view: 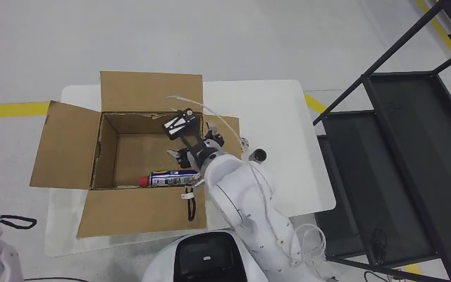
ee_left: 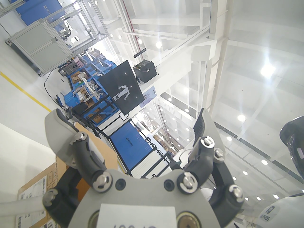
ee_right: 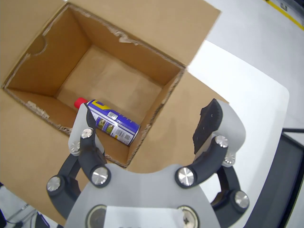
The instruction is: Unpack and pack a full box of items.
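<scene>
- We see a white, smooth table (view: 275,120) with rounded corners.
- On its left half stands a brown corrugated cardboard box (view: 151,92). All four flaps are folded outward, the far and left ones reaching past the table's edges. The rim is ragged with torn paper, and the left wall has a half-round notch cut in it.
- One outer face of the box carries white shipping labels (ee_left: 38,188) with barcodes; the print is too small for us to read.
- The left gripper (ee_left: 129,119) points up toward the ceiling beside the box, its grey, dark-padded fingers spread apart and grasping nothing.
- The right gripper (ee_right: 147,107) hangs above the box's near right corner, its fingers likewise spread and free.
- A cylindrical spray can (ee_right: 114,124) lies on its side on the box floor, along the near wall. It is glossy blue with a yellow panel, a barcode patch and a red cap pointing left.
</scene>
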`<state>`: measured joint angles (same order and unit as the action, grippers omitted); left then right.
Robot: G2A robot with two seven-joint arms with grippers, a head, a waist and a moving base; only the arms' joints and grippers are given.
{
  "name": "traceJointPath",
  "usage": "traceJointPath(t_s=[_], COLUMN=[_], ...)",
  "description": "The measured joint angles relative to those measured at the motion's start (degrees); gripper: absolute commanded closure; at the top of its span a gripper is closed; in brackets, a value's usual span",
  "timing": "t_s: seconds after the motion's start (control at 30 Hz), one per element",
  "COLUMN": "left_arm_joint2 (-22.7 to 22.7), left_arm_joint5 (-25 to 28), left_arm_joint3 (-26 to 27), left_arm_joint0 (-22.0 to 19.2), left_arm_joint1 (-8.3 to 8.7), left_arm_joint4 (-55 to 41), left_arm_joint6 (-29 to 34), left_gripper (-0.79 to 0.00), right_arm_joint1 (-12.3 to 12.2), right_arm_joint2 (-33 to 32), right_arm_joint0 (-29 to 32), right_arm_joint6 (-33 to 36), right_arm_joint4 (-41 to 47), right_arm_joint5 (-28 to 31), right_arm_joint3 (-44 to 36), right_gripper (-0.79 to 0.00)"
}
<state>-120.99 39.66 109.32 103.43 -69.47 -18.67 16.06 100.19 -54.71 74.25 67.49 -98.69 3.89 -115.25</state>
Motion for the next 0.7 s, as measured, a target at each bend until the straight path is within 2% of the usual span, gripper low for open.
traceJointPath(t_s=[0.1, 0.2, 0.4, 0.7], left_arm_joint2=[0.0, 0.0, 0.0, 0.0], left_arm_joint5=[0.0, 0.0, 0.0, 0.0], left_arm_joint3=[0.0, 0.0, 0.0, 0.0], left_arm_joint0=[0.0, 0.0, 0.0, 0.0], left_arm_joint1=[0.0, 0.0, 0.0, 0.0], left_arm_joint4=[0.0, 0.0, 0.0, 0.0], left_arm_joint6=[0.0, 0.0, 0.0, 0.0], left_gripper=[-0.785, -0.785, -0.785, -0.785], right_arm_joint1=[-0.22, -0.32, -0.17, -0.84], right_arm_joint2=[0.99, -1.36, -7.24, -9.81], right_arm_joint0=[0.27, 0.29, -3.63, -7.16], right_arm_joint6=[-3.51, -6.09, -7.19, -6.35], right_arm_joint4=[2.93, 13.69, 32.64, 41.58], right_arm_joint5=[4.55, 8.43, 7.43, 6.53], right_arm_joint3=[2.32, 3.83, 7.03, 11.49], right_gripper=[-0.785, -0.785, -0.785, -0.785])
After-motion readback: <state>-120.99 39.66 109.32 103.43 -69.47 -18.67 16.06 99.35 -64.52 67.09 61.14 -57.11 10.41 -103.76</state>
